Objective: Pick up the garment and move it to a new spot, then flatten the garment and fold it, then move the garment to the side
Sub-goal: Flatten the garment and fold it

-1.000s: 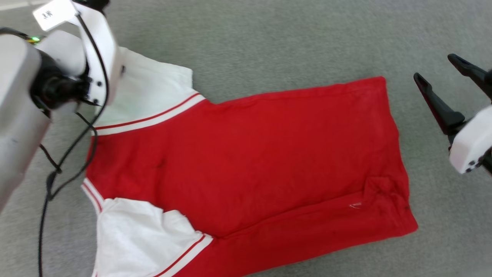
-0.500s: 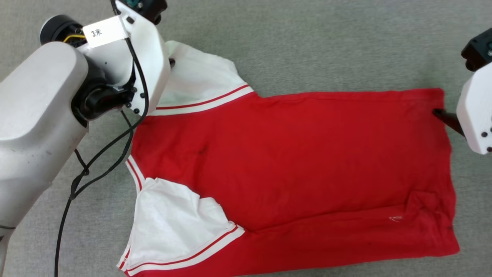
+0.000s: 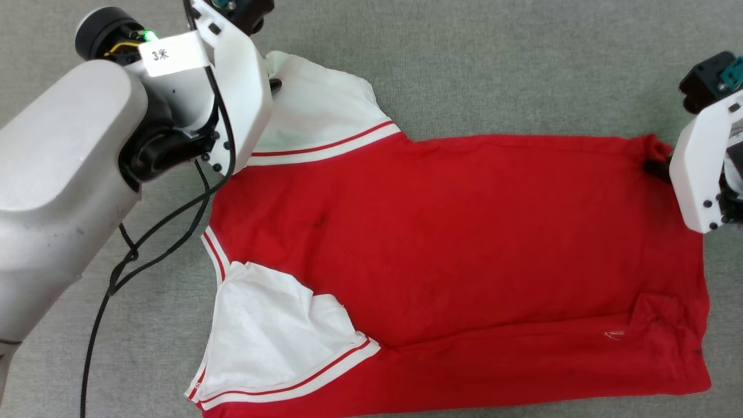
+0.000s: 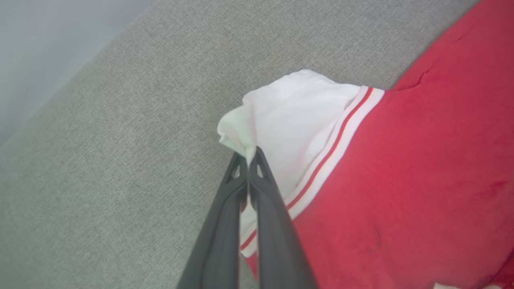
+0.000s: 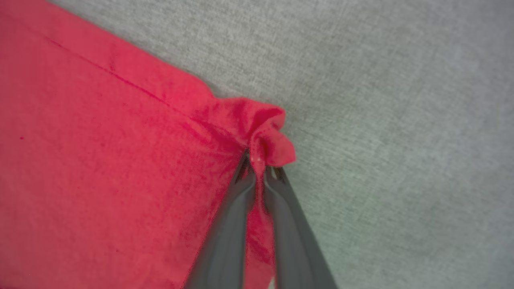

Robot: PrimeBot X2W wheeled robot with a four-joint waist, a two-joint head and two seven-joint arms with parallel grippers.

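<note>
**Head view.** The shirt [image 3: 453, 232] is spread flat on a grey surface [image 3: 493, 69] with a red face up. Its neck is turned to the left and its hem to the right. The left gripper [image 3: 275, 86] is seen at the upper left, mostly hidden behind its white wrist. A dark tip is met at the edge of the far sleeve [image 3: 316, 113]. The near sleeve [image 3: 273, 339] lies creased at the lower left, apart from both grippers. The right gripper [image 3: 657, 168] is set at the far hem corner [image 3: 653, 146], where the cloth is bunched. A black cable [image 3: 157, 232] is hung from the left arm.

**Left wrist view.** The fingers of the left gripper [image 4: 249, 157] are pressed together on the rim of the white sleeve, which is drawn up into a small peak (no gap is seen between the tips). The red body of the shirt is spread to the right of the fingers, and bare grey surface to the left.

**Right wrist view.** The right gripper [image 5: 261, 162] is clamped on a puckered fold of red cloth at the corner. The rest of the shirt is laid out to the left of the fingers, with grey surface above and to the right.
</note>
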